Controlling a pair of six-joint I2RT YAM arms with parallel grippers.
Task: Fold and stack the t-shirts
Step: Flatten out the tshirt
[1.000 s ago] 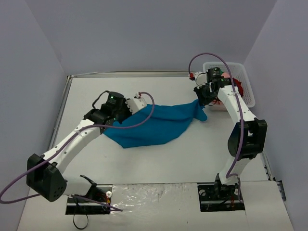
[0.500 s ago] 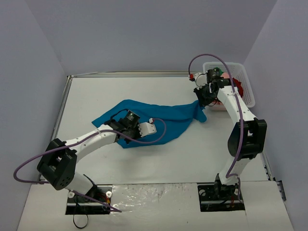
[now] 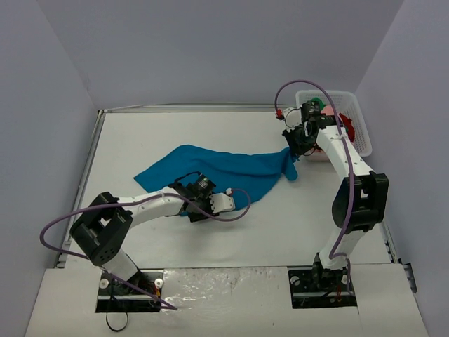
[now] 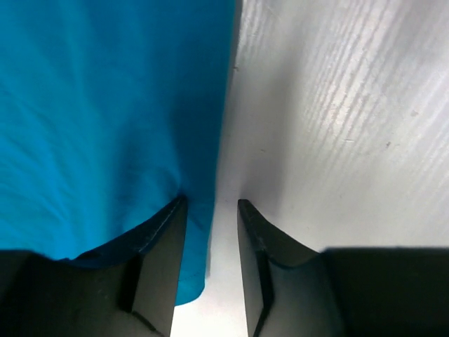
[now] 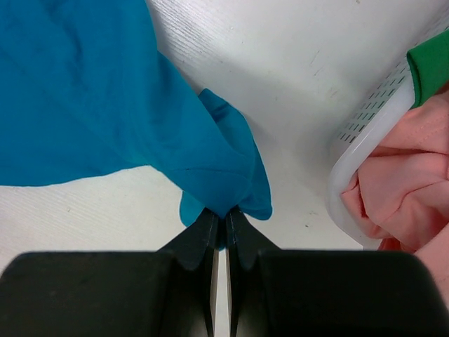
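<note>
Entry, worktable contents. One teal-blue t-shirt (image 3: 217, 165), unfolded, lay spread across the middle of the white table (image 3: 154, 130). Its left part lay flat, and its right end was drawn into a bunched point just beside the basket. Right gripper (image 5: 219, 214): fingers were closed tight on that bunched corner, with cloth pinched between the tips and spilling out to either side. Left gripper (image 4: 211, 210): set low at the shirt's near edge, jaws parted by a narrow gap. The hem ran into the gap along one finger, bare table showed beside the other, and nothing was clamped. One white mesh basket (image 3: 337, 93) stood at the table's far right corner. It held a pink t-shirt (image 5: 400, 182), a green t-shirt (image 5: 429, 67) and a red t-shirt (image 3: 349, 127), all bundled loosely and unfolded.
</note>
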